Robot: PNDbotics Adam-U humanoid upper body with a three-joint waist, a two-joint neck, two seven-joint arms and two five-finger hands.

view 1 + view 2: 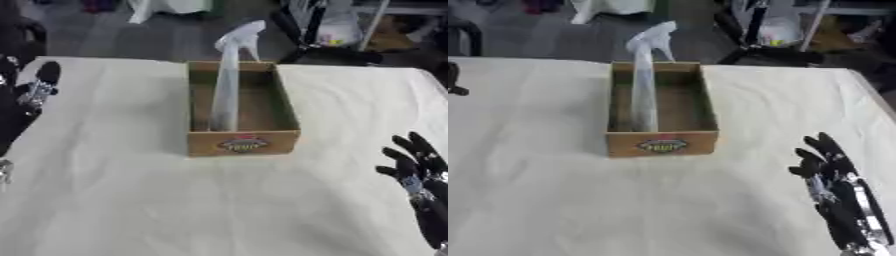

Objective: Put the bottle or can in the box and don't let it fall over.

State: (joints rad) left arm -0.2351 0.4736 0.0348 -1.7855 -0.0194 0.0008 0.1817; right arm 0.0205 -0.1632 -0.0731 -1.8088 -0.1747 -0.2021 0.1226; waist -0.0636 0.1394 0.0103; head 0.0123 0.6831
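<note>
Bottle (227,80): a pale, slim spray bottle, upright inside the box (286,112), its base down in the near left corner against the front wall and its trigger head rising well above the rim. No hand touches it.

The right hand (824,167) shows low at the right edge, palm over the cloth (219,200), fingers straight and spread apart, pointing away from the robot; it holds nothing. Going out from this hand, bare cloth lies up and to its left, then comes the box's front right corner, well apart from the fingertips. The bottle is farther still, on the box's side away from this hand.

The left hand (37,85) shows at the left edge in the left eye view, raised near the far left of the table, fingers straight and together, pointing up and away; it holds nothing too. The right eye view catches only a dark scrap of it at the edge. To its right lies open cloth, then the box's left wall, with the bottle just inside that wall.

The box is brown cardboard, open on top, long side running away from the robot, with a red and yellow label (662,145) on the near wall. It sits about midway between the two hands, on the far half of the cloth
</note>
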